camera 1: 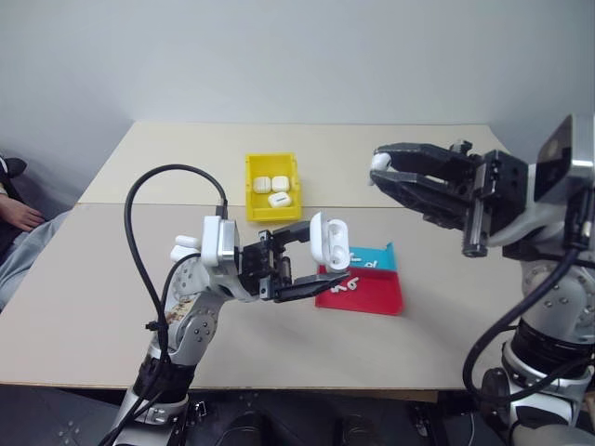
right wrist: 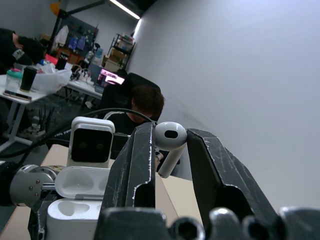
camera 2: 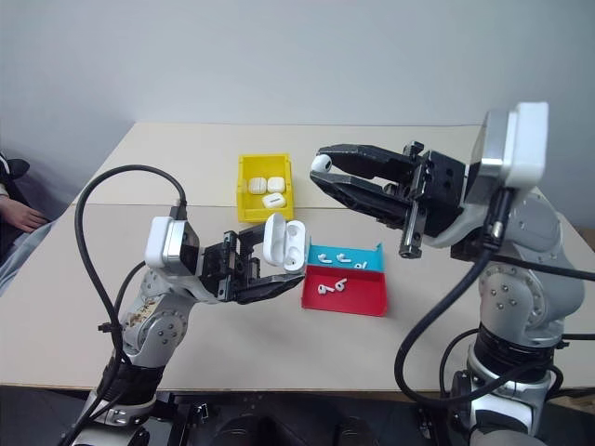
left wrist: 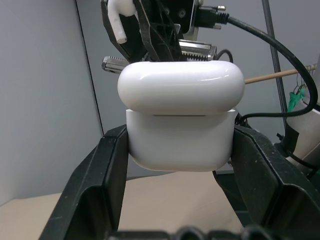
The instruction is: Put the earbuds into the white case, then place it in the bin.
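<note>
My left gripper [camera 1: 323, 258] is shut on the white case [camera 1: 335, 249], holding it up above the table with its lid hinged open. In the left wrist view the case [left wrist: 180, 125] sits squarely between the two black fingers. My right gripper [camera 1: 380, 173] is raised to the right of the case and points toward it. It is shut on one of the earbuds [right wrist: 170, 136], pinched by the head with the stem hanging out. More earbuds [camera 2: 331, 286] lie in the red-and-blue tray. The yellow bin [camera 1: 252, 190] stands behind on the table with three closed cases inside.
The red-and-blue tray [camera 1: 376, 299] lies just below and right of the held case. A table seam runs across behind it. A person's arm [camera 1: 19, 216] rests at the table's far left, and a seated person [right wrist: 146, 102] shows in the right wrist view.
</note>
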Robot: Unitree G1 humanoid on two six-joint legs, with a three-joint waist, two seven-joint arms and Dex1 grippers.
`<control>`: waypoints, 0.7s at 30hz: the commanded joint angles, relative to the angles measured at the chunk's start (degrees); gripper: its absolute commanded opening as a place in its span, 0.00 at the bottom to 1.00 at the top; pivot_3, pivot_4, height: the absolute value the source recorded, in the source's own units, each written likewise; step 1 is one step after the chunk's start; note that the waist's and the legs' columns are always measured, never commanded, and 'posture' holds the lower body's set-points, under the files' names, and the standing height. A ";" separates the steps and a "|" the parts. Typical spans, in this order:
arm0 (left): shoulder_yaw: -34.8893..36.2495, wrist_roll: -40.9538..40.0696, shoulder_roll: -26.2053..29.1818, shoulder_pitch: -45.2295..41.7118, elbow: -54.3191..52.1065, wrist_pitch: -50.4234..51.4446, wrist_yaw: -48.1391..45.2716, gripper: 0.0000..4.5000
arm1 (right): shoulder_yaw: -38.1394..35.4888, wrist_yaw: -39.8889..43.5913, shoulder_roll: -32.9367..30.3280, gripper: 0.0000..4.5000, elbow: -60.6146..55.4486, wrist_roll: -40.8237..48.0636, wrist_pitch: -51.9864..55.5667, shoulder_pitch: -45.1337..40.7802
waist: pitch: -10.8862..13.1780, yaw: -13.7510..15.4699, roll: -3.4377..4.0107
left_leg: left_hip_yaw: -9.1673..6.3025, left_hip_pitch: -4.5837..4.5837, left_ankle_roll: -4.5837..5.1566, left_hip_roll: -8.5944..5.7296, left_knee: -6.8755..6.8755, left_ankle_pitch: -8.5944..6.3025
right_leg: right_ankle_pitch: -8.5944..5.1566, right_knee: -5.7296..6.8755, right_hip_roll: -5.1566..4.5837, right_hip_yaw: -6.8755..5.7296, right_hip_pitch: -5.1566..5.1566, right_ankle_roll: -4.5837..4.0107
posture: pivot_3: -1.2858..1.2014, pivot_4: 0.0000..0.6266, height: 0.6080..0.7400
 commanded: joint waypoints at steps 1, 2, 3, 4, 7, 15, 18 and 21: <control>0.38 -0.19 -0.31 -0.59 -0.74 0.47 -0.48 0.62 | 1.79 0.80 0.34 0.26 -0.75 0.84 -4.59 0.96 | 0.00 0.02 0.00 | 0.00 0.00 0.00 0.00 0.00 0.00 | 0.00 0.00 0.00 0.00 0.00 0.00 | 0.52 0.24 1.00; 0.42 0.03 -0.35 -0.45 -0.77 0.58 -0.36 0.62 | 2.50 0.82 0.41 0.26 -0.67 1.01 -5.18 1.25 | 0.00 0.00 0.00 | -0.01 0.00 0.00 0.00 0.00 0.00 | 0.00 0.00 0.00 0.00 -0.01 0.00 | 0.52 0.24 1.00; 0.47 0.16 -0.49 -0.37 -0.69 0.51 -0.47 0.62 | 3.16 0.79 0.40 0.26 -0.57 1.03 -5.71 1.41 | 0.00 0.00 0.00 | -0.01 0.00 0.00 0.00 0.00 0.00 | 0.00 0.01 0.00 0.00 -0.01 0.00 | 0.52 0.24 1.00; 0.51 0.44 -0.52 -0.24 -0.60 0.32 -0.59 0.62 | 3.96 0.81 0.43 0.26 -0.43 0.96 -6.20 1.57 | 0.00 0.02 0.00 | -0.03 0.00 0.00 0.01 0.00 0.00 | 0.00 0.01 0.01 -0.01 -0.01 0.00 | 0.52 0.24 1.00; 0.65 0.91 -0.71 0.03 -0.34 -0.14 -0.89 0.62 | 6.12 1.06 0.44 0.26 -0.07 0.37 -7.68 2.24 | 0.00 0.05 0.00 | -0.04 0.00 0.00 0.01 0.00 0.00 | 0.00 0.00 0.00 -0.01 0.00 0.00 | 0.52 0.24 1.00; 0.53 1.42 -1.17 1.01 -1.40 -0.01 0.14 0.62 | 9.80 1.48 -0.48 0.26 1.60 -1.98 -10.69 4.37 | 0.00 0.12 0.00 | -0.05 0.00 0.00 0.00 0.00 0.00 | 0.00 -0.01 0.00 -0.01 0.00 0.00 | 0.52 0.24 1.00; 0.60 1.55 -1.13 1.29 -1.62 0.13 0.17 0.62 | 10.83 1.67 -0.90 0.26 2.39 -2.99 -11.67 4.64 | 0.00 0.12 0.00 | -0.04 0.00 0.00 0.00 0.00 0.00 | 0.00 -0.01 0.00 -0.01 0.00 0.00 | 0.52 0.24 1.00; 0.66 1.74 -1.10 1.48 -1.80 0.11 0.22 0.62 | 11.29 2.07 -1.30 0.26 3.46 -3.50 -12.58 4.69 | 0.00 0.13 0.00 | -0.05 0.00 0.00 0.01 0.00 0.00 | 0.00 0.00 0.01 -0.01 0.00 0.00 | 0.52 0.24 1.00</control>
